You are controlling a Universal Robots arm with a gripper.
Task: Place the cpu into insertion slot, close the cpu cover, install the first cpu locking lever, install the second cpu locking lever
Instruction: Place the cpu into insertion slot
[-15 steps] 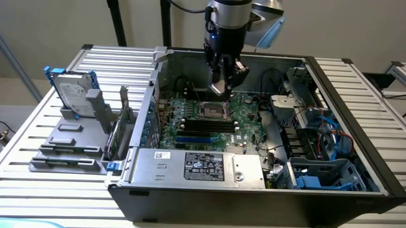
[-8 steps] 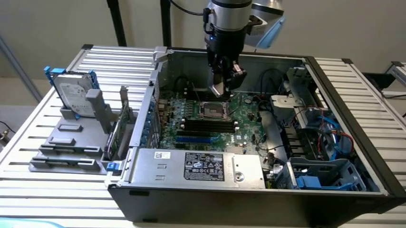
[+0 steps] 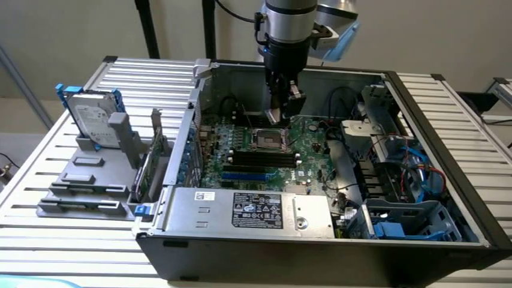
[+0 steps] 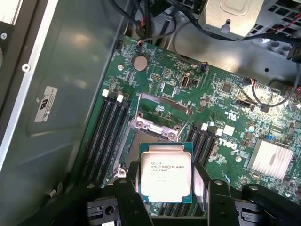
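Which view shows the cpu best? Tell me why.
The wrist view: the cpu faces the camera, printed lid plain, held in the gripper. In the exterior view it is a small pale patch at the tip of the gripper.

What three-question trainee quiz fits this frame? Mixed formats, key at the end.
1. True or false: the cpu already sits in the insertion slot.
2. What is the end effector shut on? A) a cable B) the cpu C) nothing
3. Fill in: the hard drive stands outside the computer case, on the exterior view's ___.
Key: 1 false; 2 B; 3 left.
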